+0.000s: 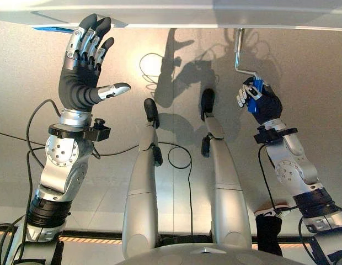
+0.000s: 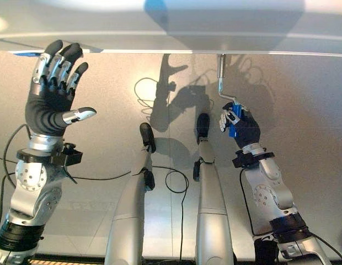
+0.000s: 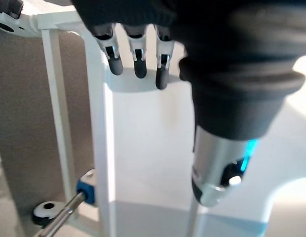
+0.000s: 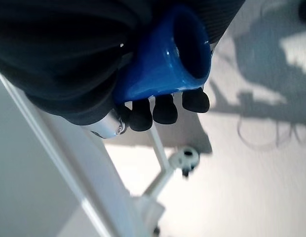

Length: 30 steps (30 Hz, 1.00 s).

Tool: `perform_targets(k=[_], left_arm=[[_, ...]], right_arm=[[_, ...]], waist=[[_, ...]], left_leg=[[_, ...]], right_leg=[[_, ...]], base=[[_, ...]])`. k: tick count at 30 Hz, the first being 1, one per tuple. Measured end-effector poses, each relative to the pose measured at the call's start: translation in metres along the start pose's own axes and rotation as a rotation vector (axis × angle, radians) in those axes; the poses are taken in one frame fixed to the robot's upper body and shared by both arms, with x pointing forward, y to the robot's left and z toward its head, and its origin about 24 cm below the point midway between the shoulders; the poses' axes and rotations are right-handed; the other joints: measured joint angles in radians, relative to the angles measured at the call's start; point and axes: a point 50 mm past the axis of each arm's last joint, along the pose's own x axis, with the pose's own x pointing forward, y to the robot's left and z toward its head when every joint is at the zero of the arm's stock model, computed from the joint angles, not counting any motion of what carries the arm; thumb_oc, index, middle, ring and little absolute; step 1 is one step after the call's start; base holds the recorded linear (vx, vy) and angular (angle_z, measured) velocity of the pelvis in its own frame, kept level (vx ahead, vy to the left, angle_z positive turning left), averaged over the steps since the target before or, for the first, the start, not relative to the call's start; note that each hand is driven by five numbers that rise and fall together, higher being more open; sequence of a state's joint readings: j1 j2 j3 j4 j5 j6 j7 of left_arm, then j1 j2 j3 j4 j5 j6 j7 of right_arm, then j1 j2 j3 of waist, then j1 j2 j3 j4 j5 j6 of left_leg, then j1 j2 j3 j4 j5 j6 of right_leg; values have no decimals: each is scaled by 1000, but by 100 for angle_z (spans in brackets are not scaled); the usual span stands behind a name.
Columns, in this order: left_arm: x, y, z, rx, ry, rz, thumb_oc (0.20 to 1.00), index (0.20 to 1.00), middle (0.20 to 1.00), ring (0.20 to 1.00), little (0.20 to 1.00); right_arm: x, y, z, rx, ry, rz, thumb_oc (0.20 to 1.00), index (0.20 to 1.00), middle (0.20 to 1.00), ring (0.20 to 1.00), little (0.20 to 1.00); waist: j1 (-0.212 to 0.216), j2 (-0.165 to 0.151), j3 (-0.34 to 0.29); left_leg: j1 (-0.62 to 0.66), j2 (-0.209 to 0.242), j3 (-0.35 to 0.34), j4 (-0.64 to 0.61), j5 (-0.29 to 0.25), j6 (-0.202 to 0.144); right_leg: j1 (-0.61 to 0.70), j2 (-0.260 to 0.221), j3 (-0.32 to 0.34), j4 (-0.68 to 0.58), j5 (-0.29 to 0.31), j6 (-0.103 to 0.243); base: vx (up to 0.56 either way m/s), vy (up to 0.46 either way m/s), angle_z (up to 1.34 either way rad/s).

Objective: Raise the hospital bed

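Bed point(image 1: 215, 19), one crank handle point(image 1: 255, 88), right hand point(image 1: 259, 99) gripping

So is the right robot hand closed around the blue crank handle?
Yes, closed: the right robot hand has its fingers curled round the blue crank handle, seen in the right wrist view.

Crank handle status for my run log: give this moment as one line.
right hand: shut on blue crank handle | left hand: open, raised at bed edge | crank rod: metal

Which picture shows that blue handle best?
The right wrist view: the blue handle is close up, with the right hand curled round it. Both eye views show it small, mostly hidden by fingers.
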State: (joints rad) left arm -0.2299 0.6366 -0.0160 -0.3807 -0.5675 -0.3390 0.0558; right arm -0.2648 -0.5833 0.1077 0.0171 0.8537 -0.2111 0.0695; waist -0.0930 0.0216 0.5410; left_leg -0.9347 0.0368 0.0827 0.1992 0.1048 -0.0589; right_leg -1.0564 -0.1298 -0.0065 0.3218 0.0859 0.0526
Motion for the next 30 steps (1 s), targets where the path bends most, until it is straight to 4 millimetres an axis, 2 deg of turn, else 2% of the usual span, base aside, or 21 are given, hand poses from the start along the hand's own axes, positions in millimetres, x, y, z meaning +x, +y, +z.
perform_targets(k=[3,8,10,12,15,16,19,22,30], left_arm=[[0,-1,2,-10,-8,0,1000,1000,1000,1000,1000],[1,-4,5,-13,-21,-15,1000,1000,1000,1000,1000],[1,-4,6,-21,-21,-18,1000,1000,1000,1000,1000],[1,-6,5,-31,-6,-47,1000,1000,1000,1000,1000],[3,-11,3,-35,3,-84,1000,1000,1000,1000,1000],[6,-16,3,-39,7,-122,1000,1000,1000,1000,1000],[14,-30,3,-42,6,-219,1000,1000,1000,1000,1000],[22,-38,6,-46,-16,-267,1000,1000,1000,1000,1000],[31,-40,9,-53,-53,-262,1000,1000,1000,1000,1000]], right_arm=[[1,-8,-2,-28,-4,-41,200,200,200,200,200],[13,-41,-5,-183,32,-193,200,200,200,200,200],[21,-47,-5,-230,44,-231,200,200,200,200,200],[36,-60,-8,-310,104,-290,200,200,200,200,200],[51,-68,-12,-365,158,-326,200,200,200,200,200],[63,-75,-15,-429,228,-352,200,200,200,200,200],[80,-83,-11,-460,312,-426,200,200,200,200,200],[81,-90,-10,-438,376,-495,200,200,200,200,200],[80,-96,-8,-391,390,-552,200,200,200,200,200]], waist=[[-1,-6,-1],[0,-13,-2],[2,-13,-2],[5,-15,-2],[6,-15,-2],[11,-14,-3],[49,-13,-3],[84,-11,-3],[113,-2,-2]], left_leg=[[0,-1,0,3,-2,2],[0,-9,3,8,-4,8],[0,-10,6,12,-6,11],[-3,-12,16,18,-9,16],[-8,-16,22,20,-9,22],[-15,-16,24,27,-10,24],[-38,-17,22,33,-8,28],[-53,-23,22,36,-6,30],[-78,-33,21,43,-2,34]], right_leg=[[4,-1,2,-6,3,4],[10,-8,6,-16,9,13],[14,-10,10,-26,13,17],[21,-11,17,-47,25,26],[22,-15,21,-64,38,30],[22,-14,20,-73,45,32],[8,-16,20,-87,58,34],[-4,-23,19,-84,59,36],[-42,-34,17,-44,50,32]], base=[[0,0,0],[0,0,0],[1,5,-2],[4,20,-7],[3,29,-4],[2,21,-4],[0,0,0],[1,11,3],[3,18,4]])
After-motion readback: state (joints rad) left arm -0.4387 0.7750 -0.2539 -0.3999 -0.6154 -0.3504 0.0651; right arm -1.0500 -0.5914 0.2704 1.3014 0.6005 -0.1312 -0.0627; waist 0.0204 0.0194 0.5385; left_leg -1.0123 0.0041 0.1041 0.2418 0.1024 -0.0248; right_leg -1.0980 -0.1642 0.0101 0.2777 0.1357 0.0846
